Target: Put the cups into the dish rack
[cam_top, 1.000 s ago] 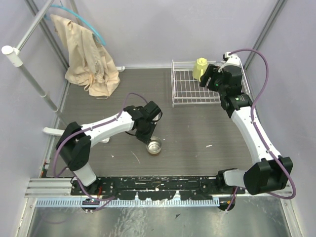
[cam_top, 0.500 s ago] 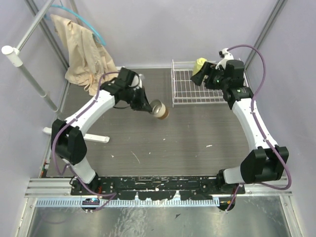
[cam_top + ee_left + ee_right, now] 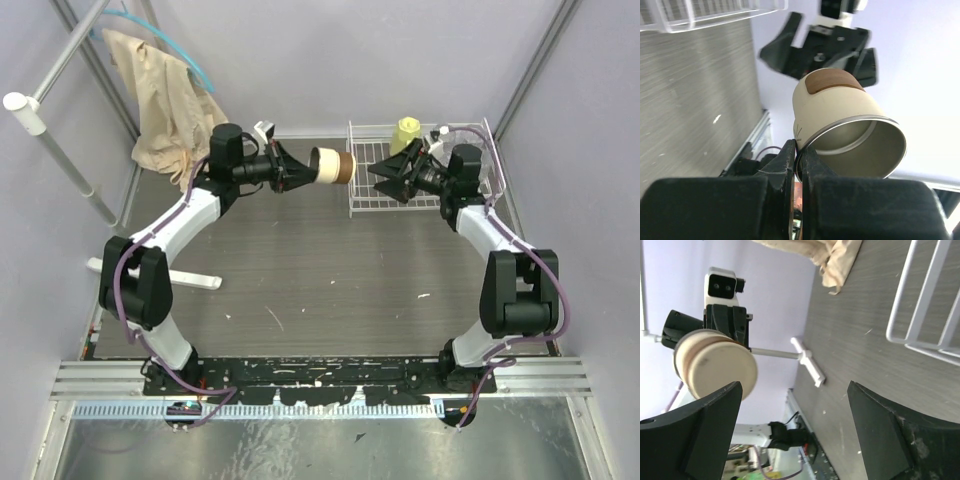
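My left gripper (image 3: 306,170) is raised at the back and shut on the rim of the metallic-brown cup (image 3: 332,166), which it holds on its side in the air just left of the white wire dish rack (image 3: 400,207). In the left wrist view the cup (image 3: 845,117) is cream with a brown band and a metal inside, its rim pinched between my fingers (image 3: 790,160). My right gripper (image 3: 380,183) is open and empty over the rack's left part, facing the cup's base (image 3: 715,370). The pale yellow mug (image 3: 406,132) stands at the rack's back. Clear tumblers are partly in view at the rack's back right.
A beige cloth (image 3: 180,110) hangs at the back left beside a slanted white pole (image 3: 60,150). A white T-shaped foot (image 3: 200,281) lies on the grey table at the left. Pale lavender walls close in the back and both sides.
My left arm has lifted the cup from the table's middle and swung it up and back toward the rack. My right gripper has left the yellow mug and turned left toward the cup.
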You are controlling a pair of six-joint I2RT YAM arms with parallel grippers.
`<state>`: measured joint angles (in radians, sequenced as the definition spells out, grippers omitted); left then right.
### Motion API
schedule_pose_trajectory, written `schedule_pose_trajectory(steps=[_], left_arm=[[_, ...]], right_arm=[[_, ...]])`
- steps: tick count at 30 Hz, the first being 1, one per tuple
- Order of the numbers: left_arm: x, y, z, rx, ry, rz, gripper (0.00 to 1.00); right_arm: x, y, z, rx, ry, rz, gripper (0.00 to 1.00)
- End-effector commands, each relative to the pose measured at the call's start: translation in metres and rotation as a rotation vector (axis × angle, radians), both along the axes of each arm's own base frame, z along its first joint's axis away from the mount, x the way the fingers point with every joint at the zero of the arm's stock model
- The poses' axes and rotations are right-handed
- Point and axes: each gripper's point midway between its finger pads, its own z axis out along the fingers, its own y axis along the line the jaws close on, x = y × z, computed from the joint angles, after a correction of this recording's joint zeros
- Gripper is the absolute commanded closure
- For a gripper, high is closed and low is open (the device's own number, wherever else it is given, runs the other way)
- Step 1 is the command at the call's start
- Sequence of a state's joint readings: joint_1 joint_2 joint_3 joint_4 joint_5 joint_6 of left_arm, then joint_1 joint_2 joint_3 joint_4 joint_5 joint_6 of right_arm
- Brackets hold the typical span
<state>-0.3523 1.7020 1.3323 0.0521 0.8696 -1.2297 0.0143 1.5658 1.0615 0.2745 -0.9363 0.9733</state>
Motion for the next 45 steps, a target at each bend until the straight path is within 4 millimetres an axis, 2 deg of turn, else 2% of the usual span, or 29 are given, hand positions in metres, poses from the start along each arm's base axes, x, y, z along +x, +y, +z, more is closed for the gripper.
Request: schedule_pose_trajectory(steps=[1, 3, 9, 12, 24, 45], left_arm=[[-0.004, -0.008, 0.035, -0.166, -0.01, -0.063, 1.0], [-0.003, -0.008, 0.034, -0.166, -0.003, -0.061, 1.0], [0.0, -0.008, 0.026, -0.16, 0.008, -0.044, 1.0], [0.002, -0.008, 0.025, -0.161, 0.009, -0.038, 1.0], [0.002, -0.007, 0.015, -0.153, 0.022, -0.018, 1.0], [0.002, -0.007, 0.008, -0.149, 0.038, -0.018, 1.0]], right_arm=[[-0.015, 0.018, 0.041, 0.145, -0.079, 0.109, 0.07], [-0.017, 0.023, 0.043, 0.182, -0.08, 0.123, 0.06], [-0.027, 0.035, 0.066, 0.397, -0.084, 0.179, 0.03], [-0.029, 0.04, 0.068, 0.448, -0.072, 0.198, 0.0], [-0.032, 0.06, 0.081, 0.471, -0.086, 0.243, 0.0], [-0.027, 0.073, 0.077, 0.488, -0.079, 0.259, 0.01]])
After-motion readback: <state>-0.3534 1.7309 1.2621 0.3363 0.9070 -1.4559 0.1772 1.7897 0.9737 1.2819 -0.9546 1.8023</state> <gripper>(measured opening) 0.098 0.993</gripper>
